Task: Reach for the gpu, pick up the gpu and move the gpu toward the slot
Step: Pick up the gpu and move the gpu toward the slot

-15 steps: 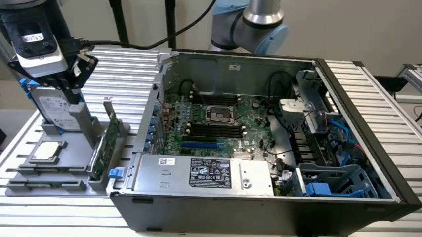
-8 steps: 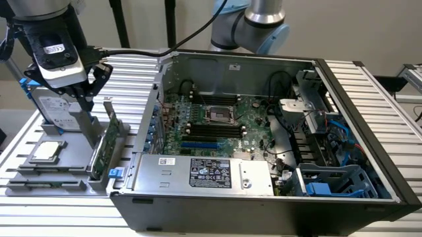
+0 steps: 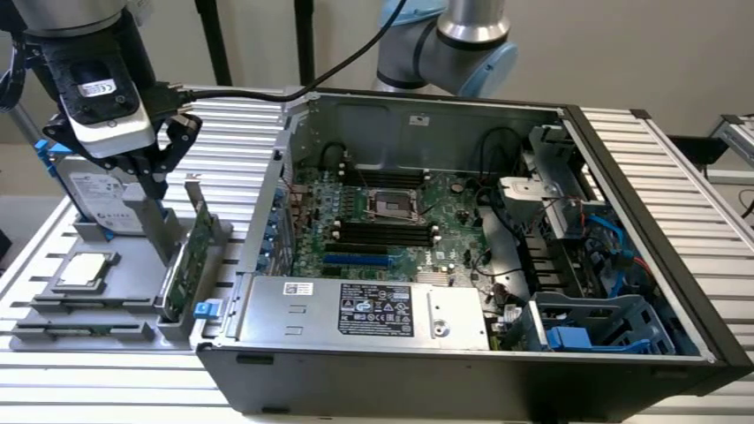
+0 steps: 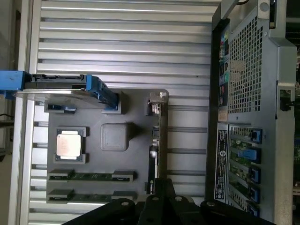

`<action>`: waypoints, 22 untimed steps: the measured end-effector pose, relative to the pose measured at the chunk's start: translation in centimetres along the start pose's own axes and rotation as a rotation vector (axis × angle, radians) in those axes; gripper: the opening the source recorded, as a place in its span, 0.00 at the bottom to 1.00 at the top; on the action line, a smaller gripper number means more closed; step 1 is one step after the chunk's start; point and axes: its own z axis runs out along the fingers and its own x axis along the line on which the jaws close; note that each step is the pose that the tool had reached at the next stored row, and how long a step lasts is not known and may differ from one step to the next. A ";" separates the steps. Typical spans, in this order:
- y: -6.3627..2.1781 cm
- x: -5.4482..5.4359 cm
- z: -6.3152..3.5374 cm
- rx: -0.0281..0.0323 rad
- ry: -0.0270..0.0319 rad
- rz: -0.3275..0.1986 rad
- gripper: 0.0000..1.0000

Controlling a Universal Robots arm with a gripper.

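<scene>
One gpu (image 3: 185,261) on edge, lengthwise beside case (image 3: 471,375), pincer (image 3: 155,184) above

The gpu (image 3: 186,261) is a thin green circuit-board card with a narrow silver bracket (image 3: 193,201) at its far end. It stands upright on its long edge in the grey tray (image 3: 124,265), along the tray's edge on the exterior view's right. In the wrist view the gpu (image 4: 157,140) is edge-on and looks dark.
</scene>
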 end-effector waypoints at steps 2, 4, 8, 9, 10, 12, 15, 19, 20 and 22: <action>0.00 0.0 0.00 0.0000 0.0000 0.000 0.11; 0.00 0.0 0.00 0.0000 0.0000 0.000 0.11; 0.00 0.0 0.00 0.0000 0.0000 0.000 0.18; 0.00 0.0 0.00 0.0000 0.0000 0.000 0.24; 0.00 0.0 0.00 0.0000 0.0000 0.000 0.30; 0.00 0.0 0.00 0.0000 0.0000 0.000 0.36; 0.00 0.0 0.13 0.0013 0.0000 0.000 0.42; -0.03 0.1 0.85 0.0015 0.0000 0.000 0.48; -0.04 0.1 1.04 0.0014 -0.0001 0.000 0.48; -0.05 0.2 1.41 0.0015 -0.0001 0.000 0.48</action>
